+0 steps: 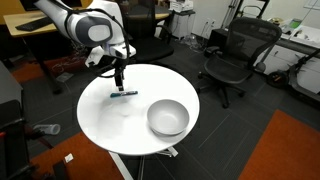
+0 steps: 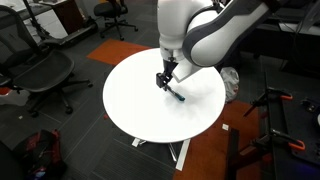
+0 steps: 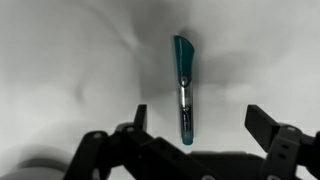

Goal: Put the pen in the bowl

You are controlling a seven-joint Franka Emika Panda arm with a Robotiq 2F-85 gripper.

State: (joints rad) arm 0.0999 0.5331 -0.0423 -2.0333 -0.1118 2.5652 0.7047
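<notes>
The pen, dark with a teal cap, lies flat on the round white table. It also shows in both exterior views. My gripper is open, just above the pen, with one finger on each side of it and not touching it; it shows in both exterior views. The light-grey bowl stands empty on the table, well away from the pen. The bowl is hidden behind the arm in the exterior view from the opposite side.
Black office chairs stand around the table. Desks line the back of the room. The table's edge lies some way off on all sides. The floor is dark carpet with an orange patch.
</notes>
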